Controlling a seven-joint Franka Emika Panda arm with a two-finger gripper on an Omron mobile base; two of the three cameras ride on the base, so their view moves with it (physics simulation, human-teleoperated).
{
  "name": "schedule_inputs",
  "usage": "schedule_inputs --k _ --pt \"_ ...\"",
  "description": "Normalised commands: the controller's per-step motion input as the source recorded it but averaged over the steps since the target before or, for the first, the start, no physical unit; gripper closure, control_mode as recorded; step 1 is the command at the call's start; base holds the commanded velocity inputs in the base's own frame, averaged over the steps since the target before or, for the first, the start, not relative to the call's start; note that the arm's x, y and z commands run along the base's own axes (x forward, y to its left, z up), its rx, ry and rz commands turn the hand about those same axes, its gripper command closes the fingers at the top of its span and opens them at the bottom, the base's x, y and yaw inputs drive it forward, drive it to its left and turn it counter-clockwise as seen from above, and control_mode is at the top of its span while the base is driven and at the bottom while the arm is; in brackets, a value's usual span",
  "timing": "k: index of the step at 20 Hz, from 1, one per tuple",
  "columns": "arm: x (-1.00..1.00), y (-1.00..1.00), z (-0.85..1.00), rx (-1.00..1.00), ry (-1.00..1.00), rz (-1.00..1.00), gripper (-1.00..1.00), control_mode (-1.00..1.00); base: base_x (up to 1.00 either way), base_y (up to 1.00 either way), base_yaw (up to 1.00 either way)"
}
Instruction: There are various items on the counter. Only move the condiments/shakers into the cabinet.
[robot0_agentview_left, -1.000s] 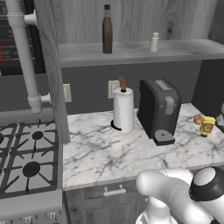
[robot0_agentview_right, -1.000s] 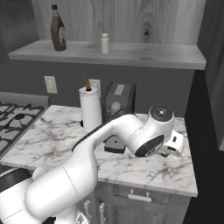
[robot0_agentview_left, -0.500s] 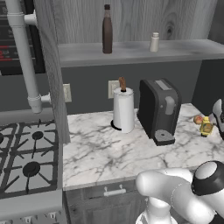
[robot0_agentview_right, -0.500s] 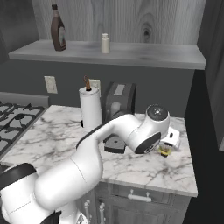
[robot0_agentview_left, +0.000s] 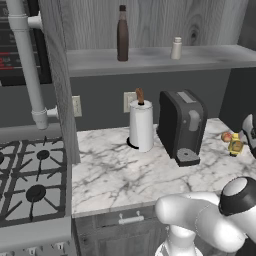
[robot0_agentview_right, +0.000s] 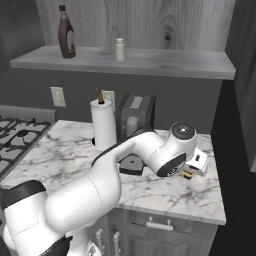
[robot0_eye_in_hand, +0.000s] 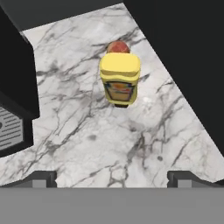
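no words or numbers can be read anywhere. the yellow squeeze bottle at 12 o'clock in the hand view wears a label with orange and dark patches, too blurred to make out; the same bottle stands on the counter.

Dark brown bottle, tall, slim, black cap: upright on cabinet shelf board, left part.
Pale shaker: upright on same board, right of bottle, apart.
Yellow squeeze bottle, labelled: upright on marble counter, near right edge.
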Motion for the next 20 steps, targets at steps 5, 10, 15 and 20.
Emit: schedule_inputs --k 5,10,15,20 --pt "0.08 0.0 -0.1 0.0 0.0 -0.09 -1.0 -1.0 0.0 0.0 0.0" --pt "0.0 0.0 -0.18 0.0 0.0 -0.11 -1.0 -1.0 0.0 0.0 0.0" --pt "0.1 0.0 -0.14 0.0 0.0 -0.11 -1.0 -1.0 0.0 0.0 0.0" --pt "0.19 0.0 -0.04 0.0 0.0 -0.1 -1.0 -1.0 0.0 0.0 0.0"
